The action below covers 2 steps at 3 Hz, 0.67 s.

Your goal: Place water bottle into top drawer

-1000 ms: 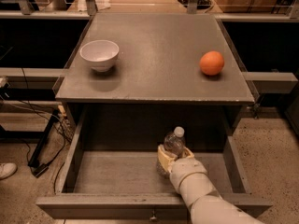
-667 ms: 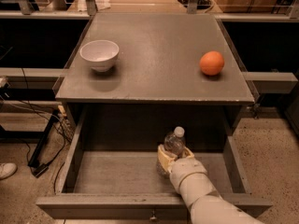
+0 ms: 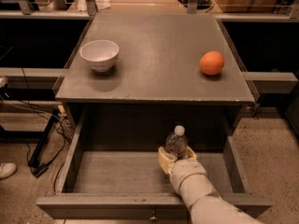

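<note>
The top drawer (image 3: 117,174) is pulled out wide under the grey cabinet top, its front panel along the bottom edge with a small knob (image 3: 152,215). The water bottle (image 3: 177,141), clear with a white cap, stands upright inside the drawer, right of centre. My gripper (image 3: 176,157) reaches in from the lower right on a white arm. Its cream fingers (image 3: 163,160) sit on both sides of the bottle's lower part, opening around it. The bottle's base is hidden behind the gripper.
On the cabinet top (image 3: 154,59) stand a white bowl (image 3: 99,54) at the left and an orange (image 3: 211,62) at the right. Cables (image 3: 42,143) and a white shoe (image 3: 7,170) lie on the floor at the left. Shelving runs behind the cabinet.
</note>
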Available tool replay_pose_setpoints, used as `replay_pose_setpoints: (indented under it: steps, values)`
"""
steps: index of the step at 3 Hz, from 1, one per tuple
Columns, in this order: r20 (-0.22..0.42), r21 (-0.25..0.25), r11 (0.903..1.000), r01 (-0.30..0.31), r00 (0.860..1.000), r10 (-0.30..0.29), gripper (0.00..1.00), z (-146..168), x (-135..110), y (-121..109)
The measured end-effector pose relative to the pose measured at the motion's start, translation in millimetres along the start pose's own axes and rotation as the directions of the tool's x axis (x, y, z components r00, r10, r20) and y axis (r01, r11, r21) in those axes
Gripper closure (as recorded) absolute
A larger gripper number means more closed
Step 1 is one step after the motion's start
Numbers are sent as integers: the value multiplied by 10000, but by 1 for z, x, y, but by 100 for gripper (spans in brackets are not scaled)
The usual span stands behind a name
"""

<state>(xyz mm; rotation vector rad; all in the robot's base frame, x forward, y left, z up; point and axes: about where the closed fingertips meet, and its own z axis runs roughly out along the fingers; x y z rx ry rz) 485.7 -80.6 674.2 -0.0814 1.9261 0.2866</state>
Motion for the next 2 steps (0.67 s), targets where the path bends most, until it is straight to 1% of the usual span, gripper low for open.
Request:
replay_pose_setpoints:
  steps: [1,2]
  values:
    - [0,-1,10000,1,10000,-1,0,0,0,0]
    - [0,-1,10000,1,10000,-1,0,0,0,0]
